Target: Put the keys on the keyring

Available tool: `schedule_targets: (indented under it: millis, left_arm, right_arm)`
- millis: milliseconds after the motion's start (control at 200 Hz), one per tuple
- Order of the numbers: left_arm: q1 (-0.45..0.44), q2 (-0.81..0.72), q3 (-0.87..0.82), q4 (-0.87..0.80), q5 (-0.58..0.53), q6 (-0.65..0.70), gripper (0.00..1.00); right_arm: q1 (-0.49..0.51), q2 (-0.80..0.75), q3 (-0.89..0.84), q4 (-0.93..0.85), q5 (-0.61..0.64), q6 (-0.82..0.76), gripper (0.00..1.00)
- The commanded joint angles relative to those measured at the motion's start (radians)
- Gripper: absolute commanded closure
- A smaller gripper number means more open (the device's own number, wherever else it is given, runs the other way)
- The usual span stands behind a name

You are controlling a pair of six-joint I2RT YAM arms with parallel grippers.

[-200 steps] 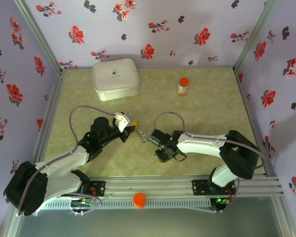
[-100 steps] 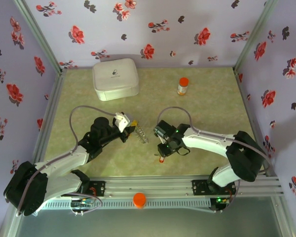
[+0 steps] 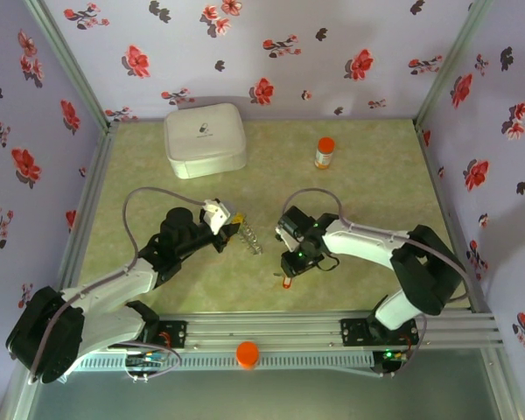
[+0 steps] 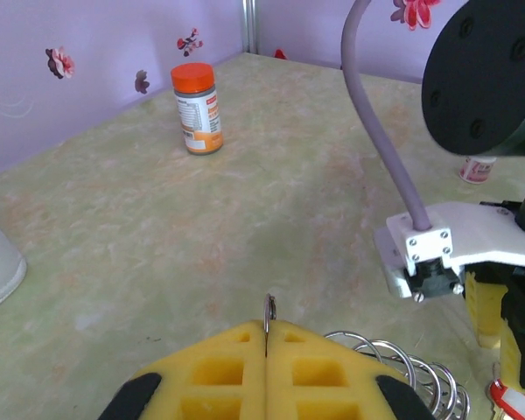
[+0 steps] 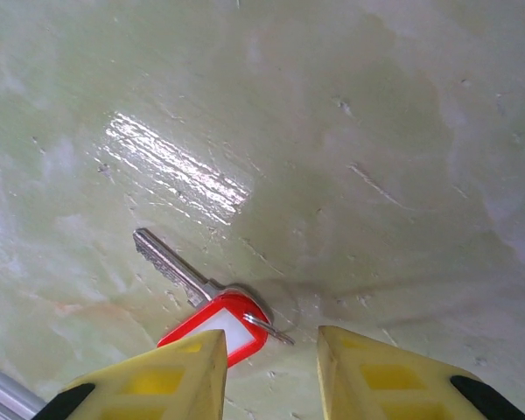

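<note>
From above, the left gripper (image 3: 232,223) sits left of centre on the green table (image 3: 376,192), its jaws clamped on the keyring (image 3: 252,238), whose wire loops stick out to the right. The right gripper (image 3: 287,269) points down just beside them, over a red-tagged key (image 3: 285,283) that lies on the table near the front rail. A white box (image 3: 205,138) and an orange-capped bottle (image 3: 325,152) stand well apart at the back.

In the left wrist view, the yellow pads (image 4: 219,367) are pressed together on a thin metal loop of the keyring (image 4: 268,308), and more silver coils (image 4: 411,372) lie just to their right. The right arm (image 4: 481,79) is close by, with the bottle (image 4: 198,108) far behind it.

In the right wrist view, the jaws stand apart with nothing between them. The red-tagged key (image 5: 206,302) lies flat on the table (image 5: 376,131), blade pointing up-left, its tag partly hidden behind the left-hand yellow finger (image 5: 157,376)
</note>
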Motion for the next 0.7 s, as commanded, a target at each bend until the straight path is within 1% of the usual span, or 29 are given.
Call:
schedule_targets:
  millis: [0, 260, 495, 695]
  left_arm:
    - [-0.008, -0.027, 0.034, 0.021, -0.001, 0.011, 1.00]
    - [-0.008, -0.024, 0.037, 0.021, -0.001, 0.016, 1.00]
    - [-0.009, -0.024, 0.037, 0.018, -0.001, 0.020, 1.00]
    - [-0.008, -0.027, 0.038, 0.015, 0.000, 0.020, 1.00]
  right_arm:
    - [-0.005, 0.029, -0.009, 0.002, -0.016, -0.027, 0.69]
    - [-0.006, 0.050, -0.001, 0.010, -0.028, -0.032, 0.74]
    - [-0.006, 0.052, 0.002, 0.005, -0.041, -0.038, 0.84]
    - [-0.005, 0.044, 0.007, -0.006, -0.043, -0.043, 0.87]
